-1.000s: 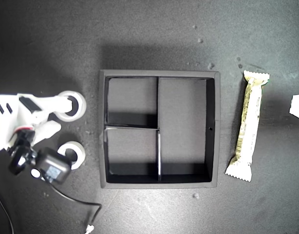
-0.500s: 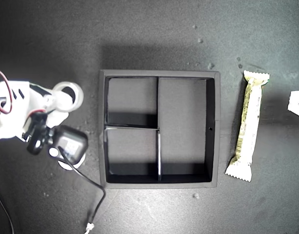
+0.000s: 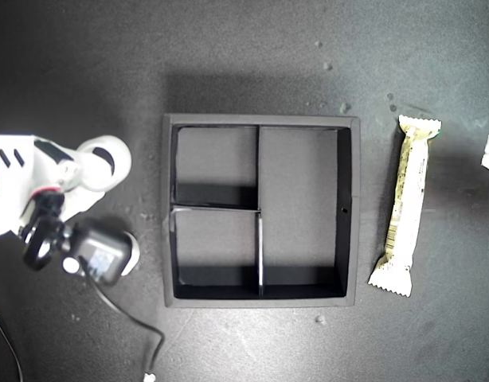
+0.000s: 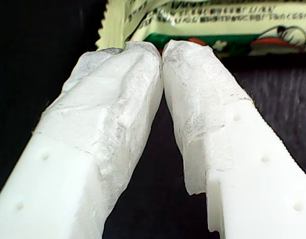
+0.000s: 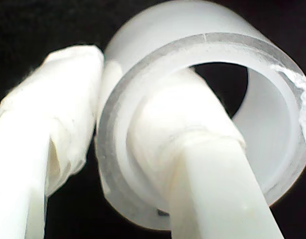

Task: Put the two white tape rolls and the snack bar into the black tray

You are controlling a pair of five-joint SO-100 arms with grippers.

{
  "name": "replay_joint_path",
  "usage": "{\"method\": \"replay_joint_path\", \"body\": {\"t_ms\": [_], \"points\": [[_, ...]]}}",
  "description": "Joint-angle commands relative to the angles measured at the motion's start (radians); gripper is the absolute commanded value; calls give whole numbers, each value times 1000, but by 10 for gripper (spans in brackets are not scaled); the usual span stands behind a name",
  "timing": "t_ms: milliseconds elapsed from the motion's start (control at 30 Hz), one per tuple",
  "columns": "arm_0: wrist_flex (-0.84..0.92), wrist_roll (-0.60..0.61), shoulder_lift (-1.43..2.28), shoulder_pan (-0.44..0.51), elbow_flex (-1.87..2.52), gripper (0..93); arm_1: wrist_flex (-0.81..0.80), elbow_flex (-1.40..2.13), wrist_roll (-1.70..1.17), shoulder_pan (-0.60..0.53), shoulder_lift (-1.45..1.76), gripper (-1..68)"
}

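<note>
Gripping a tape roll, my second gripper had one finger through the roll's hole and the other finger against its outer wall, jaws closed on the ring. In the exterior view this roll showed at the gripper's tip near the view's left edge, beside but apart from the tray. A second roll lay below it in that view, mostly hidden by the arm's camera module; only a sliver was visible, just off the tray's left wall. The tray sat at centre, two small compartments on the exterior view's left, one long compartment on its right; no task item was seen inside. The bar lay lengthwise outside the tray's right wall, parallel to it and apart from it. My first gripper had its fingertips touching, nothing between them, with the bar just beyond the tips.
</note>
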Motion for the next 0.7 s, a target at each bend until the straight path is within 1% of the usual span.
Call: {"method": "replay_joint_path", "body": {"t_ms": [0,167,333,467,633,667], "points": [[58,11,66,35,-127,1,6,-94,-469,-12,-8,-3],[126,6,66,91,-247,1,5,-222,-583,-8,-86,-2],[161,17,41,100,-330,1,23,-509,-663,3,-425,-2],[179,38,9,86,-382,1,140,-795,-750,-32,-770,-2],[202,67,-46,64,-446,1,293,-1012,-897,-133,-1108,0],[204,72,-57,61,-459,1,314,-1040,-919,-155,-1163,16]]}}
